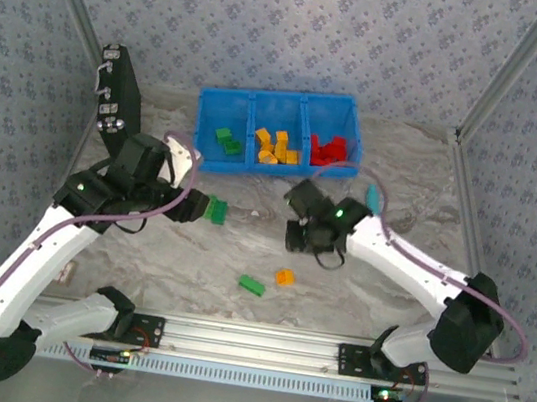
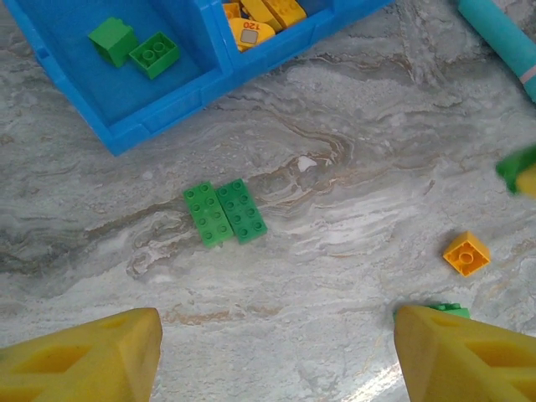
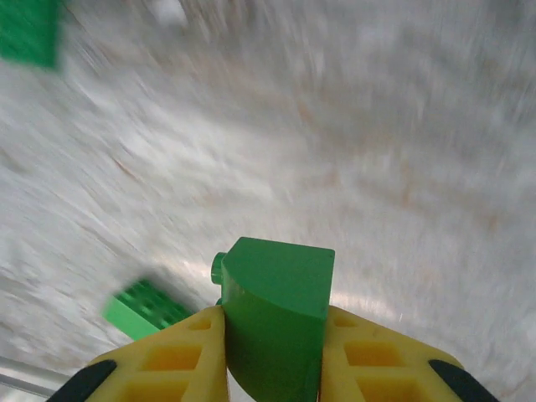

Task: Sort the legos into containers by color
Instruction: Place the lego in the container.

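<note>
1. Legos are partly sorted. From above we see the blue bin [image 1: 243,168] at the far side of the table [image 1: 199,261]. It holds green bricks [image 1: 227,140] in its left compartment, orange-yellow bricks [image 1: 276,148] in the middle one and red bricks [image 1: 330,151] in the right one.
2. Other legos lie loose on the marbled surface. A green pair [image 2: 224,213] sits side by side, touching, studs up, just in front of the bin's left compartment. Nearer the arm bases, a single green brick [image 1: 252,285] and an orange brick [image 1: 284,276] lie just beside each other without touching.
3. Our left gripper [image 2: 272,360] has its yellow fingers [image 2: 84,356] spread wide with nothing between them. It hangs above the table just to the left of the green pair.
4. Our right gripper [image 3: 272,356] is clamped on a held green brick [image 3: 276,293], which stands up between the fingers clear of the table. Its wrist view is smeared, so we can make out little below it beyond a blurred green brick [image 3: 146,306] on the surface.
5. A teal stick [image 1: 373,197] lies on the table to the right of the bin, close to the right arm. A black case [image 1: 119,88] stands tilted against the left wall.
</note>
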